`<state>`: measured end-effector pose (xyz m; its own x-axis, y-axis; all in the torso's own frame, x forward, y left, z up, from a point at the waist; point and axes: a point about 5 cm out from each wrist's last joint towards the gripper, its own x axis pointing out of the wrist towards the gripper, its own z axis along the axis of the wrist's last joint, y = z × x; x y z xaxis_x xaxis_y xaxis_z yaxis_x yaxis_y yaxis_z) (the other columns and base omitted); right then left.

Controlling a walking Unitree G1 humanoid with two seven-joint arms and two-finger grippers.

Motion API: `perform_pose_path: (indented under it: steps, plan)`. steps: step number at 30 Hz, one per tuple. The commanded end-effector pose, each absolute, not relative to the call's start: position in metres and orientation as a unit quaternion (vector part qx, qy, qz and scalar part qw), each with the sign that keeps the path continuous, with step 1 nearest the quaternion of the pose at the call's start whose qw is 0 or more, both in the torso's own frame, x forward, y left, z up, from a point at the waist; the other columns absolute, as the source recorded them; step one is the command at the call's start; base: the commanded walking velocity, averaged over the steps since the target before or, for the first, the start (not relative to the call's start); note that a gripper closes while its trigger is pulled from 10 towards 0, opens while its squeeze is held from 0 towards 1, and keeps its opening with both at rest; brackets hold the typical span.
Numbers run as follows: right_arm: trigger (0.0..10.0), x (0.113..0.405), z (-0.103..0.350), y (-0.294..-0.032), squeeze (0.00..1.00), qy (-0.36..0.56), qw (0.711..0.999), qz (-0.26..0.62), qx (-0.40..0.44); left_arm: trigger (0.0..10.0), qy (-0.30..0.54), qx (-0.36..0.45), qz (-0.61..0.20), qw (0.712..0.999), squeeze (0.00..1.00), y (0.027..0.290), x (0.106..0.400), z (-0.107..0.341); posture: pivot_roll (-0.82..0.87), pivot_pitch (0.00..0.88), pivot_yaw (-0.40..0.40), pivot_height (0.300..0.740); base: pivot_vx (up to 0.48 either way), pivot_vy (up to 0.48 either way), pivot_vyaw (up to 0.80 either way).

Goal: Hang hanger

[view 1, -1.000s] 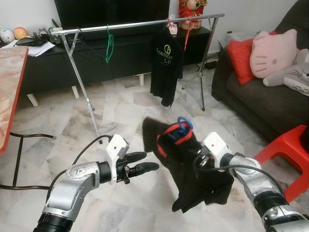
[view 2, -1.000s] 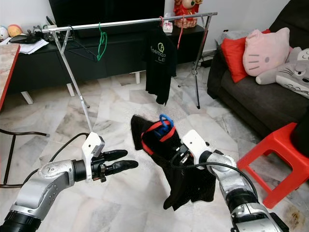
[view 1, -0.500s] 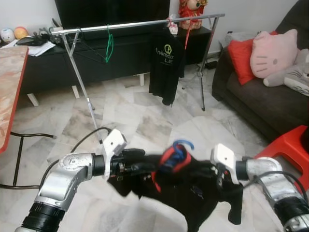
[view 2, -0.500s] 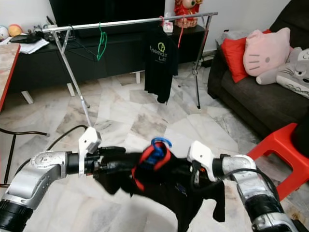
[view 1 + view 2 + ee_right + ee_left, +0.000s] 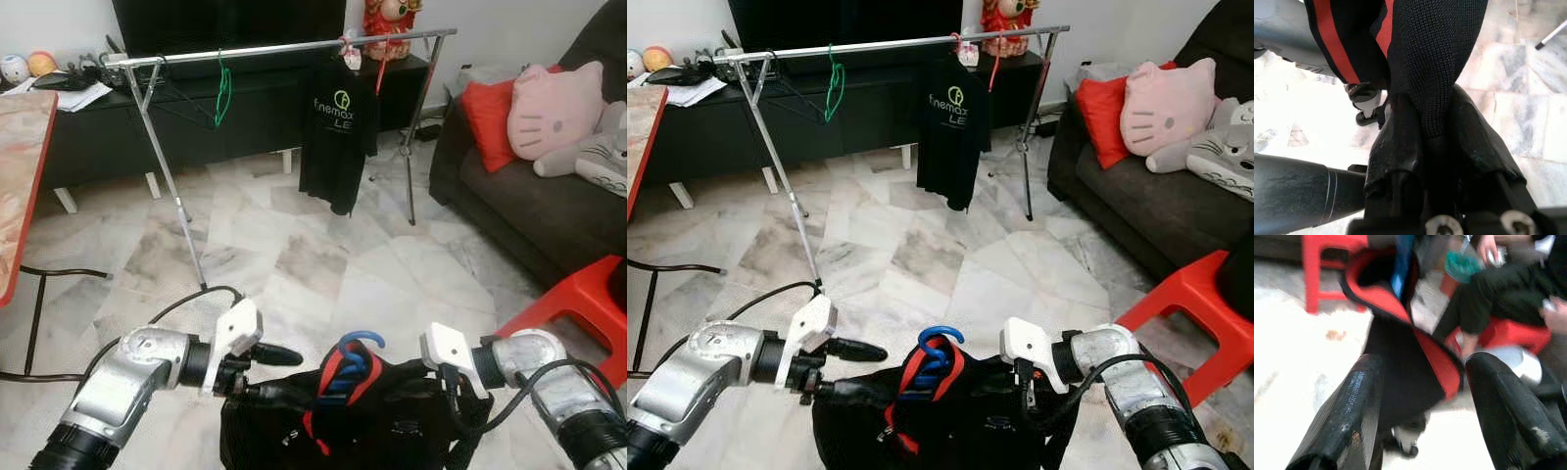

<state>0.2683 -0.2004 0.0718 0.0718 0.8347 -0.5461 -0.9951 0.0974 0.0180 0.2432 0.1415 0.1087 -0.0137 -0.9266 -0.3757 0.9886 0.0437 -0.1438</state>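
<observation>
A black shirt (image 5: 382,431) with a red collar (image 5: 1400,308) rides on a blue hanger, whose hook (image 5: 361,342) sticks up from the neck. The shirt hangs low in front of me between both arms. My right gripper (image 5: 1427,115) is shut on a fold of the shirt's black fabric. My left gripper (image 5: 292,376) is open at the shirt's left edge: one finger is above the cloth and the other reaches in beside the collar. Farther back stands the metal clothes rail (image 5: 284,47), carrying a green hanger (image 5: 222,93) and a hung black T-shirt (image 5: 338,132).
A dark sofa (image 5: 549,196) with a red cushion and plush toys fills the right side, with a red plastic stool (image 5: 580,302) in front of it. A red-edged table (image 5: 20,166) is on the left. A seated person (image 5: 1488,298) is off to the right.
The shirt has come closer to me and now hangs spread between the arms. My left gripper, apart from it a second ago, has reached its collar side. My right gripper stays shut on the cloth.
</observation>
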Motion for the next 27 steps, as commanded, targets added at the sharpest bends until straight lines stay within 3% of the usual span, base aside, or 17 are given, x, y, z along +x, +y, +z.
perform_pose_path:
  steps: [1,10,24,26,27]
  plan:
    - [0.0,0.269,0.08,-0.199,0.0,0.202,0.702,0.658,-0.184,10.0,0.194,0.11,-0.691,0.688,0.0,0.139,0.242,0.105,-0.06,0.0,-0.086,0.74,0.0,0.0,0.0]
    - [0.0,0.268,0.084,-0.187,0.0,0.187,0.691,0.674,-0.183,10.0,0.19,0.099,-0.674,0.707,0.03,0.13,0.247,0.097,-0.07,0.0,-0.091,0.74,0.0,0.0,0.0]
    - [0.0,0.265,0.085,-0.169,0.0,0.177,0.672,0.696,-0.179,10.0,0.186,0.082,-0.657,0.726,0.0,0.125,0.254,0.096,-0.07,0.0,-0.094,0.74,0.0,0.0,0.0]
    - [0.0,0.265,0.085,-0.168,0.0,0.177,0.672,0.697,-0.179,9.9,0.183,0.076,-0.652,0.731,0.0,0.125,0.255,0.096,-0.07,0.0,-0.098,0.74,0.0,0.0,0.0]
    - [0.0,0.265,0.084,-0.167,0.0,0.178,0.671,0.697,-0.18,9.4,0.183,0.072,-0.651,0.733,0.0,0.125,0.255,0.097,-0.07,0.0,-0.098,0.74,0.0,0.0,0.0]
